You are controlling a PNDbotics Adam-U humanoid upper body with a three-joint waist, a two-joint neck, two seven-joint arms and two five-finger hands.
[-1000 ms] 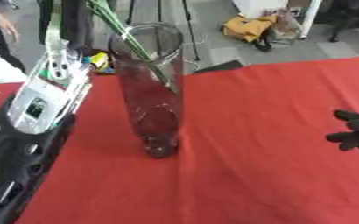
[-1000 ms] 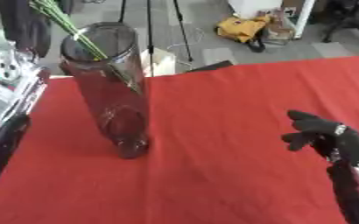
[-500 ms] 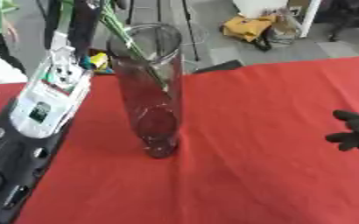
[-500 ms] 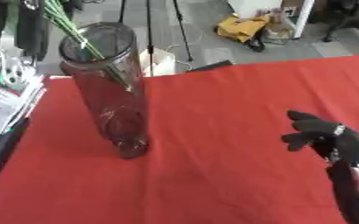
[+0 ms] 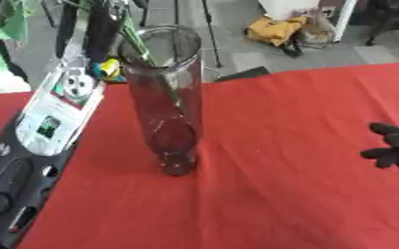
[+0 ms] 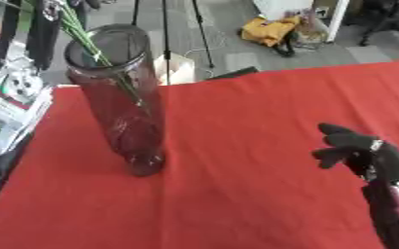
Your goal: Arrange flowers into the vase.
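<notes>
Standing upright on the red surface [image 6: 262,126], toward my left side, the tall glass vase [image 6: 117,97] already has green flower stems [image 6: 90,46] slanting down through its mouth; their lower ends reach partway into the glass and their tops run out of view above, so I cannot see any blooms. I judge the task part done at least: stems are inside the vase, and I see no other flowers lying on the cloth waiting to go in, though some could be out of sight. Whether these stems are fully settled or still held from above I cannot tell, since dark upright shapes near the vase rim are cut off by the top edge.

My right robot hand [image 6: 360,153] hangs well apart from the vase, near the right edge, fingers relaxed and partly bent, grasping nothing. My left arm [image 5: 32,146] lies along the left edge just beside the vase, but its robot hand is only partly visible to me, at the top edge.

Beyond the surface lie bare floor, tripod legs [image 6: 165,29] and a yellow bundle [image 6: 275,29].
</notes>
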